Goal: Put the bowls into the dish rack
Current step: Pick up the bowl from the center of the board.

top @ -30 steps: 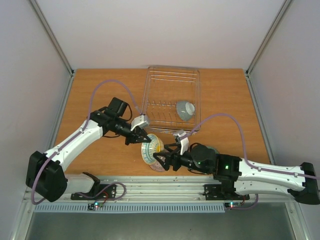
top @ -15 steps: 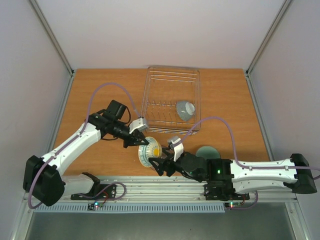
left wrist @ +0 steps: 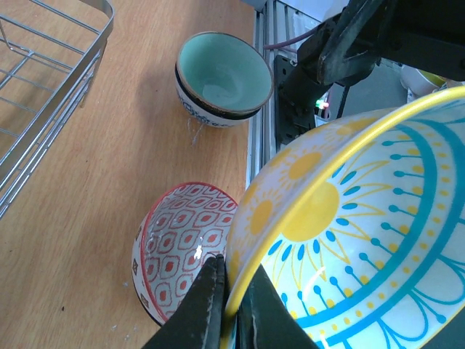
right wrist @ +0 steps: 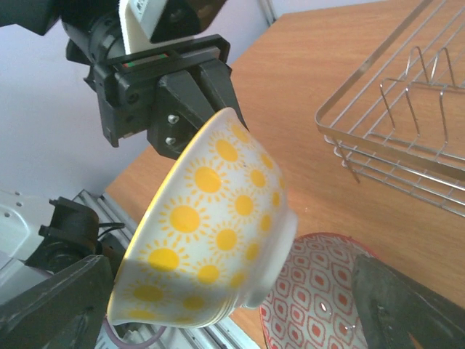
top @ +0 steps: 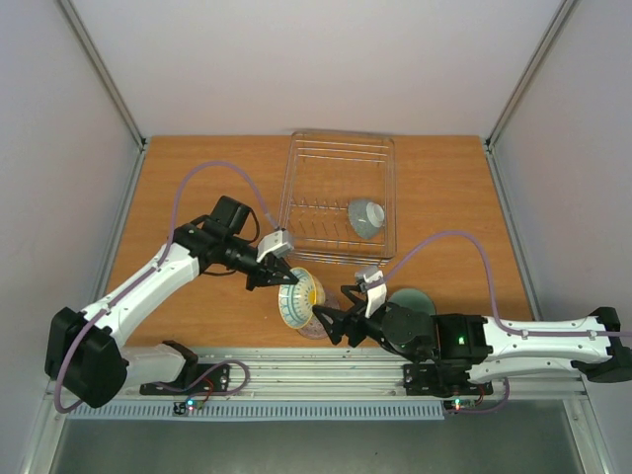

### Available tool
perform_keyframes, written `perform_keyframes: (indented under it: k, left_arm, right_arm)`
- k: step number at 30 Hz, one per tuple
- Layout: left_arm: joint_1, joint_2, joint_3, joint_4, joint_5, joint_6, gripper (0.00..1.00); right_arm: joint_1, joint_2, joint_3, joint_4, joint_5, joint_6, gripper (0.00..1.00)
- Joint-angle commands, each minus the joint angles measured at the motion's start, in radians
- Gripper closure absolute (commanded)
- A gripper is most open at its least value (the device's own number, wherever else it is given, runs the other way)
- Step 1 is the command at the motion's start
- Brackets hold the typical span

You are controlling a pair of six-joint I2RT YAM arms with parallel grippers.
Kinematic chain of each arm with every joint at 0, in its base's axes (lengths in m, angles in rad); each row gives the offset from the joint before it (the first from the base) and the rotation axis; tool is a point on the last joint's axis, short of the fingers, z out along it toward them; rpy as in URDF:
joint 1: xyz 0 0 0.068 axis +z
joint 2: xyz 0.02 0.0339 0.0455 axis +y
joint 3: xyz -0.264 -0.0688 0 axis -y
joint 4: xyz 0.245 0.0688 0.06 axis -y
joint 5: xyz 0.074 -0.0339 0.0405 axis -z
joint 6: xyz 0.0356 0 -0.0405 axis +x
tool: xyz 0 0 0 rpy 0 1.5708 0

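My left gripper (top: 279,278) is shut on the rim of a cream-yellow sun-patterned bowl (top: 299,296) and holds it tilted above the table; the pinch shows in the left wrist view (left wrist: 229,265). My right gripper (top: 327,319) is open, its fingers (right wrist: 58,305) spread wide on either side of that bowl (right wrist: 218,233) without touching it. A red-patterned bowl (left wrist: 182,247) lies on the table just below. A pale green bowl (left wrist: 221,76) sits stacked on another by the near edge. One grey-white bowl (top: 365,217) stands in the wire dish rack (top: 336,158).
The rack's near corner (right wrist: 341,134) is close to the held bowl, just behind it. The metal rail (top: 326,375) with both arm bases runs along the table's near edge. The right arm's cable (top: 464,242) loops over the table's right side.
The right gripper shifted slightly left, then back right, beside the held bowl. The left gripper shifted slightly with the yellow bowl still in it.
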Motion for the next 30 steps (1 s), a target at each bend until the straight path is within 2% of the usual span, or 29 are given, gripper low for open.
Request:
perform_keyframes:
  k: [1,7,14,19,23,30]
  left_arm:
    - [-0.001,-0.020,0.022,0.056,0.055,-0.011,0.99]
    - [-0.001,-0.017,0.022,0.055,0.057,-0.010,1.00]
    - [-0.001,-0.024,0.024,0.049,0.047,-0.008,1.00]
    - [-0.001,-0.037,0.019,0.057,0.036,-0.013,0.99]
    - [-0.001,-0.029,0.018,0.058,0.038,-0.010,0.99]
    - [-0.001,-0.036,0.014,0.063,0.030,-0.005,0.99]
  right_arm:
    - [0.007,-0.002,0.031,-0.050,0.036,-0.007,0.06]
    - [-0.043,-0.031,0.034,-0.039,-0.081,-0.026,0.03]
    - [-0.278,0.110,0.201,-0.233,-0.314,-0.030,0.03]
    - [-0.396,0.164,0.184,-0.153,-0.533,-0.016,0.03]
    - [-0.513,0.145,0.117,-0.046,-0.758,0.057,0.03]
    - [-0.535,0.067,0.032,0.026,-0.855,0.150,0.04]
